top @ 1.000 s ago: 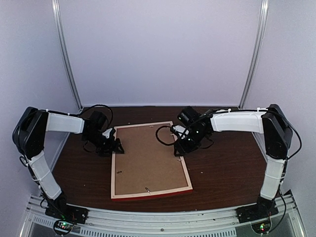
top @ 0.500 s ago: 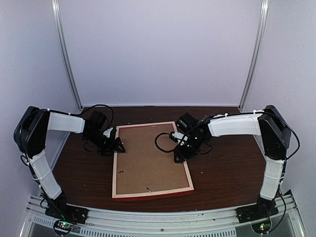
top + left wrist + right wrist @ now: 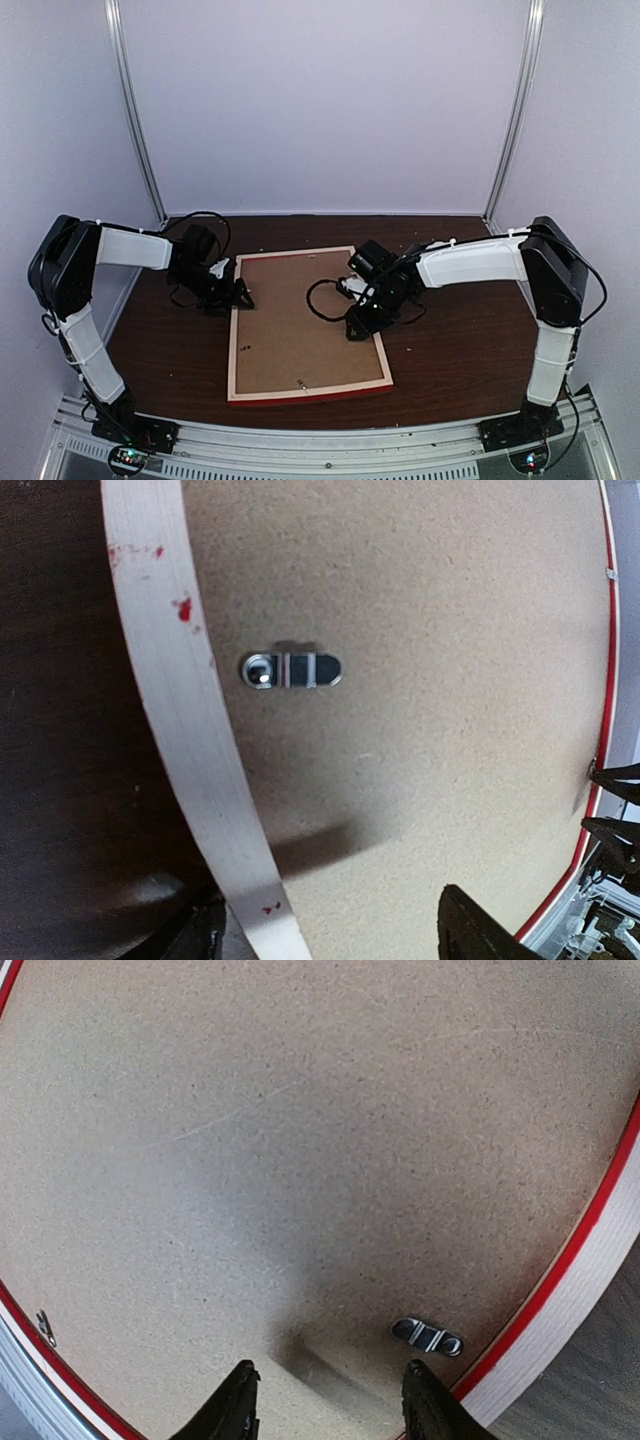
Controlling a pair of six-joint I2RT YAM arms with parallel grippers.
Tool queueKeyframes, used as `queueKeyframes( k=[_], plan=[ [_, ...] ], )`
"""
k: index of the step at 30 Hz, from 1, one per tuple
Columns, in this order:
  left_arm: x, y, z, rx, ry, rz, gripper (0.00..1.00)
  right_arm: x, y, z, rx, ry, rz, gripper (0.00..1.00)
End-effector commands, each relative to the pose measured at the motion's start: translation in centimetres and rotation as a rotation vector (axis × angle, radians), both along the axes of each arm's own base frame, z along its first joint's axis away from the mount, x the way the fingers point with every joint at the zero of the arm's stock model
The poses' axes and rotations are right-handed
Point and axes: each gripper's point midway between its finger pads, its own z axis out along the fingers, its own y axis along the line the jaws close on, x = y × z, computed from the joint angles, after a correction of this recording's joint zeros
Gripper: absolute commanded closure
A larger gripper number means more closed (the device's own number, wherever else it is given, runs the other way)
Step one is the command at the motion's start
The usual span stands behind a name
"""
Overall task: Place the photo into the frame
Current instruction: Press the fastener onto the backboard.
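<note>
The frame (image 3: 232,350) lies face down on the dark table, pale wood back up, red showing along its near edge. A plain brown backing board (image 3: 300,320) fills it. The photo is hidden. My left gripper (image 3: 236,297) is open at the frame's far left rail; in the left wrist view (image 3: 335,942) its fingers straddle the pale rail (image 3: 170,680) beside a metal turn clip (image 3: 290,669). My right gripper (image 3: 360,325) is open and empty low over the board near the right rail; in the right wrist view (image 3: 333,1410) another turn clip (image 3: 428,1336) lies just ahead of the right finger.
A black cable (image 3: 322,298) from the right arm loops over the board. Small clips sit at the board's near edge (image 3: 300,381) and left side (image 3: 243,348). Metal posts (image 3: 138,130) stand at the back corners. The table's near edge has a metal rail (image 3: 320,440).
My right gripper has moved nearer and leftward along the frame's right side, onto the board. The left gripper and the frame have barely moved.
</note>
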Motion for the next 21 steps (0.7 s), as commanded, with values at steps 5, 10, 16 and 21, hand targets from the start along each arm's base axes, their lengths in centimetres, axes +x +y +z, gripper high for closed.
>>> queueKeyframes(
  k=[5,10,16,21],
  plan=[
    [0.5,-0.2,0.5,0.008,-0.046,-0.014,0.27,0.2,-0.5,2.0,-0.028,-0.044,-0.020,0.51],
    [0.4,0.1,0.7,0.020,-0.056,-0.010,0.26,3.4,-0.9,5.3,-0.018,-0.154,-0.078,0.50],
    [0.5,0.1,0.8,0.025,-0.065,-0.012,0.26,8.4,-1.4,7.2,0.024,-0.234,-0.158,0.50],
    [0.6,0.1,1.1,0.023,-0.072,-0.011,0.26,12.9,-1.0,7.6,0.057,-0.284,-0.185,0.47]
  ],
)
